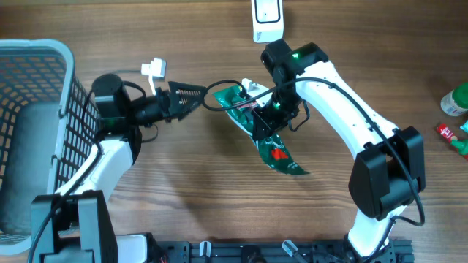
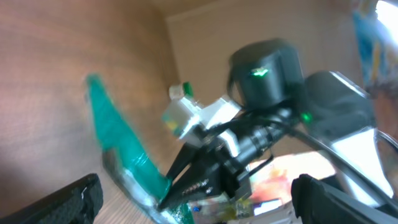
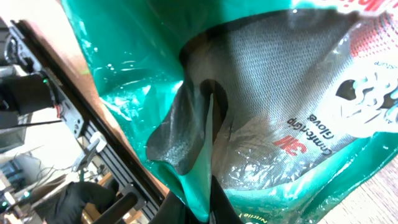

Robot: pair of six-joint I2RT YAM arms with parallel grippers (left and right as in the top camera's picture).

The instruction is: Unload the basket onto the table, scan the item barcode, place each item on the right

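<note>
Since the right gripper [image 1: 265, 120] is clamped on the green 3M glove pack [image 1: 284, 157] over mid-table, the pack's long axis runs far-left to near-right. Left gripper [image 1: 199, 96], jaws wide apart, points at its far-left end, just beside. White scanner [image 1: 267, 18] lies beyond.

A grey wire basket [image 1: 73, 124] sits at the tabletop's [image 1: 190, 190] left edge; a green bottle [image 1: 456, 99] (partly cropped) stands far right.
</note>
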